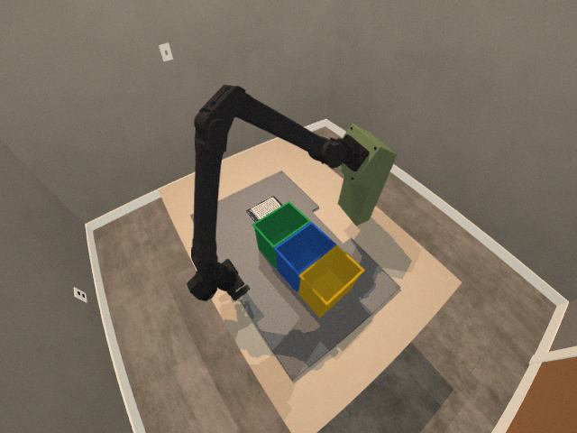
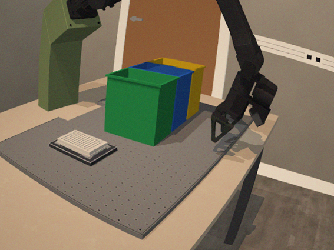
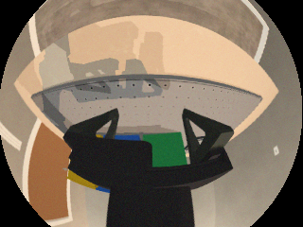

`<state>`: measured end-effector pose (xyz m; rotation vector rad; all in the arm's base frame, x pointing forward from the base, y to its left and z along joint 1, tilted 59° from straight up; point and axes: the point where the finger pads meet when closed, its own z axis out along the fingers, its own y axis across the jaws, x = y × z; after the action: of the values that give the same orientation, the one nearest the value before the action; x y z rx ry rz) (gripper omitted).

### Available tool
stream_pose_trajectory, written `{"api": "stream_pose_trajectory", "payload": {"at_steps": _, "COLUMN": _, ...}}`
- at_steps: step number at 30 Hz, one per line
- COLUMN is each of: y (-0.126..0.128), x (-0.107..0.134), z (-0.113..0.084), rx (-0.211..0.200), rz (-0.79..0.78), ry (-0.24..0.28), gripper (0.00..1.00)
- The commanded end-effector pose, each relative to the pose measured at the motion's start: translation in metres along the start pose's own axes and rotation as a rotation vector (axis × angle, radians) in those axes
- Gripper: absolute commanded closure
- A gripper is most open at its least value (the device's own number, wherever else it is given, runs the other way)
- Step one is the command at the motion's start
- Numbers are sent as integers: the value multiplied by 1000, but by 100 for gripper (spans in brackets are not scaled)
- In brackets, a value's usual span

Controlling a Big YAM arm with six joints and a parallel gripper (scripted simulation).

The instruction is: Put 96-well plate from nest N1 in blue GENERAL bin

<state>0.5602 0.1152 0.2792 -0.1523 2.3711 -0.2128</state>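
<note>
The white 96-well plate (image 1: 264,207) (image 2: 81,142) lies in the black plate nest N1 (image 2: 75,156) on the grey perforated board, just beyond the green bin. The blue bin (image 1: 288,275) (image 2: 182,100) (image 3: 129,139) stands upright in the middle of a tight row, between the green bin (image 1: 263,242) (image 2: 135,108) (image 3: 166,149) and the yellow bin (image 1: 314,298) (image 2: 195,92) (image 3: 79,178). My gripper (image 1: 240,290) (image 2: 219,131) (image 3: 151,112) is open and empty. It hangs low over the board's edge, beside the bin row and far from the plate.
The grey perforated board (image 1: 279,321) (image 2: 124,186) lies on a tan table (image 2: 15,212). The arm's tall green pedestal (image 1: 365,186) (image 2: 60,64) stands at the back of the table. The arm arches high over the bins. The table edge is close under the gripper.
</note>
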Motion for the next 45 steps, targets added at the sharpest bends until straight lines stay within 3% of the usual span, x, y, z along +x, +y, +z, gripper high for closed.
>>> {"api": "stream_pose_trajectory", "payload": {"at_steps": 1, "y": -19, "x": 7, "z": -20, "rx": 5, "rz": 1, "ry": 7, "gripper": 0}}
{"api": "stream_pose_trajectory", "payload": {"at_steps": 4, "y": -26, "x": 14, "z": -21, "rx": 5, "rz": 8, "ry": -15, "gripper": 0}}
{"api": "stream_pose_trajectory", "payload": {"at_steps": 5, "y": -29, "x": 24, "z": -23, "rx": -1, "rz": 2, "ry": 40, "gripper": 0}}
{"api": "stream_pose_trajectory", "payload": {"at_steps": 6, "y": -33, "x": 13, "z": -31, "rx": -8, "rz": 17, "ry": 44, "gripper": 0}}
{"api": "stream_pose_trajectory", "payload": {"at_steps": 7, "y": -35, "x": 17, "z": -32, "rx": -11, "rz": 19, "ry": 62, "gripper": 0}}
{"api": "stream_pose_trajectory", "payload": {"at_steps": 8, "y": -36, "x": 37, "z": -26, "rx": -11, "rz": 4, "ry": 91, "gripper": 0}}
{"api": "stream_pose_trajectory", "payload": {"at_steps": 11, "y": -42, "x": 50, "z": -29, "rx": -11, "rz": 4, "ry": 92, "gripper": 0}}
{"api": "stream_pose_trajectory", "payload": {"at_steps": 13, "y": -42, "x": 50, "z": -29, "rx": -11, "rz": 4, "ry": 92, "gripper": 0}}
{"api": "stream_pose_trajectory", "payload": {"at_steps": 14, "y": -46, "x": 39, "z": -36, "rx": -18, "rz": 15, "ry": 96, "gripper": 0}}
{"api": "stream_pose_trajectory", "payload": {"at_steps": 16, "y": -51, "x": 48, "z": -39, "rx": -29, "rz": 35, "ry": 147, "gripper": 0}}
{"api": "stream_pose_trajectory", "payload": {"at_steps": 17, "y": -51, "x": 67, "z": -34, "rx": -30, "rz": 14, "ry": 174, "gripper": 0}}
{"api": "stream_pose_trajectory", "payload": {"at_steps": 20, "y": -56, "x": 81, "z": -38, "rx": -30, "rz": 13, "ry": 176, "gripper": 0}}
{"api": "stream_pose_trajectory", "payload": {"at_steps": 21, "y": -58, "x": 85, "z": -39, "rx": -38, "rz": 18, "ry": 208, "gripper": 0}}
{"api": "stream_pose_trajectory", "payload": {"at_steps": 22, "y": -62, "x": 75, "z": -47, "rx": -45, "rz": 37, "ry": 212, "gripper": 0}}
{"api": "stream_pose_trajectory", "payload": {"at_steps": 23, "y": -64, "x": 79, "z": -48, "rx": -49, "rz": 43, "ry": 231, "gripper": 0}}
{"api": "stream_pose_trajectory", "payload": {"at_steps": 24, "y": -63, "x": 98, "z": -44, "rx": -51, "rz": 27, "ry": 259, "gripper": 0}}
{"api": "stream_pose_trajectory", "payload": {"at_steps": 27, "y": -68, "x": 111, "z": -49, "rx": -51, "rz": 27, "ry": 259, "gripper": 0}}
{"api": "stream_pose_trajectory", "payload": {"at_steps": 28, "y": -69, "x": 115, "z": -51, "rx": -60, "rz": 34, "ry": 291, "gripper": 0}}
{"api": "stream_pose_trajectory", "payload": {"at_steps": 31, "y": -73, "x": 105, "z": -58, "rx": -67, "rz": 52, "ry": 295, "gripper": 0}}
{"api": "stream_pose_trajectory", "payload": {"at_steps": 35, "y": -77, "x": 137, "z": -60, "rx": -74, "rz": 46, "ry": 342, "gripper": 0}}
{"api": "stream_pose_trajectory", "payload": {"at_steps": 37, "y": -79, "x": 145, "z": -64, "rx": -84, "rz": 56, "ry": 373, "gripper": 0}}
{"api": "stream_pose_trajectory", "payload": {"at_steps": 38, "y": -82, "x": 136, "z": -71, "rx": -92, "rz": 70, "ry": 376, "gripper": 0}}
{"api": "stream_pose_trajectory", "payload": {"at_steps": 40, "y": -82, "x": 158, "z": -71, "rx": -100, "rz": 71, "ry": 424, "gripper": 0}}
{"api": "stream_pose_trajectory", "payload": {"at_steps": 43, "y": -85, "x": 170, "z": -76, "rx": -100, "rz": 71, "ry": 425, "gripper": 0}}
{"api": "stream_pose_trajectory", "payload": {"at_steps": 44, "y": -86, "x": 175, "z": -79, "rx": -111, "rz": 82, "ry": 455, "gripper": 0}}
{"api": "stream_pose_trajectory", "payload": {"at_steps": 45, "y": -89, "x": 166, "z": -85, "rx": -120, "rz": 96, "ry": 457, "gripper": 0}}
